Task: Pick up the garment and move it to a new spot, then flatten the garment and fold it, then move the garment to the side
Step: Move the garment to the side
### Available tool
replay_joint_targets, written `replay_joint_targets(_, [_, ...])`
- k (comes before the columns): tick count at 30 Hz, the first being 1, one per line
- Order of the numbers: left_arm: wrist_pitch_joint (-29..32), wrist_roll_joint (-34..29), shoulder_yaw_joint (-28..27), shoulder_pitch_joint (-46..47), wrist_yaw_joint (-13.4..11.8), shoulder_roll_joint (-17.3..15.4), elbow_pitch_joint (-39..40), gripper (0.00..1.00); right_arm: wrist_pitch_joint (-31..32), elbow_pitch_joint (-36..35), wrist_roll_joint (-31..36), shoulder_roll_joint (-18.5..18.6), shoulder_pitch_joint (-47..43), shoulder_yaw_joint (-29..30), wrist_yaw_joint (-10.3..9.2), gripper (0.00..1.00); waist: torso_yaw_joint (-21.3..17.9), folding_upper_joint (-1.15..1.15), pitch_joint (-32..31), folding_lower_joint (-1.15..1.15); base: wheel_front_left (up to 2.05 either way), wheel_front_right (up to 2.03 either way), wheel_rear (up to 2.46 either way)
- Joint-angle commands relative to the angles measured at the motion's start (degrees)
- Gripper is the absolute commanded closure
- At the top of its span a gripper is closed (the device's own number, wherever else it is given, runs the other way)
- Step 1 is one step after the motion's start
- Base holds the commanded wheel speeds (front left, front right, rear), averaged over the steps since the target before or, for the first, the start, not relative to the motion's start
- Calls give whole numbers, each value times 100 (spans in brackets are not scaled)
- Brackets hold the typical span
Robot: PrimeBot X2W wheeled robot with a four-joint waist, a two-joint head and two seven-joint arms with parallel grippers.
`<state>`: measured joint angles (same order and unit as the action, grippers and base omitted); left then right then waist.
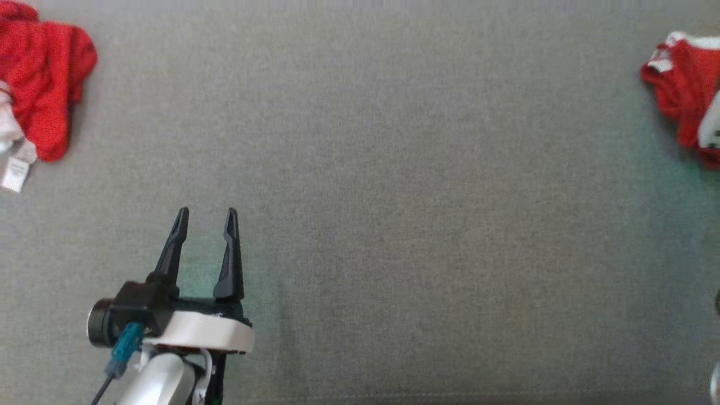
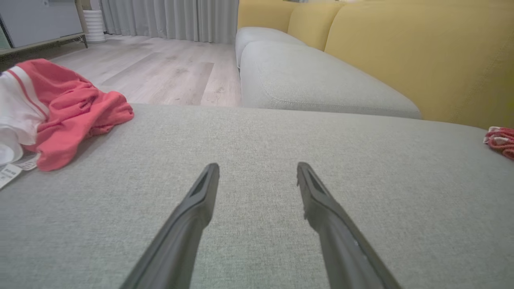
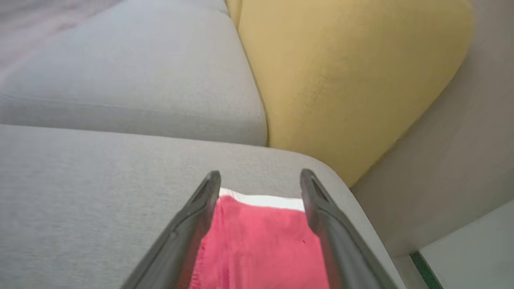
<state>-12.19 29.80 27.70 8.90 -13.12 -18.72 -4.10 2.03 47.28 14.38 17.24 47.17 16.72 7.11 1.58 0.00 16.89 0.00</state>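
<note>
Grey cushion [image 1: 394,169]: a wide flat seat; all things lie on it.
Yellow backrest [image 3: 341,80]: stands behind the cushion's far corner.
Other red cloth [image 1: 45,84]: crumpled at the left edge, partly white.
Red garment [image 1: 683,90]: at the right edge, with white trim, well apart from the other cloth.
Right gripper [image 3: 261,174]: fingers spread wide, the garment lies between them, not pinched.
Left gripper [image 1: 207,212]: fingers wide apart over the cushion, holding nothing.
Tag [image 1: 14,171]: white, beside the other cloth.

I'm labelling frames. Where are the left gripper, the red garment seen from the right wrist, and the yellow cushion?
left gripper [image 1: 207,214]: head view, midway between its fingertips.
red garment [image 3: 261,245]: right wrist view, red cloth below its white hem.
yellow cushion [image 3: 341,80]: right wrist view, its front face.
</note>
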Motion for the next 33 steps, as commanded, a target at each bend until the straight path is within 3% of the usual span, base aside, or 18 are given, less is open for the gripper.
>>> replay_joint_targets(1, [-64,74,-208,38,-1,-86,89,0,-96,-285,-89,-40,-65,-188,37,0,18,0,-325,0,0,0,0])
replay_joint_targets(17, [-132,510,-344,-721,-27,-9,-473,0,-624,-1569,-1060,-1255,-2124,-1289,37,0,54,0,-1857,0,0,0,0])
replay_joint_targets(27, [-198,571,-367,-1022,-26,31,-532,0,-754,-2965,-1608,-1434,-4026,-1476,37,0,131,0,-2068,0,0,0,0])
replay_joint_targets(33, [-211,560,-329,-1103,-27,54,-500,0,-761,-3525,-1893,-1435,-4700,-1564,37,0,126,0,-2149,0,0,0,0])
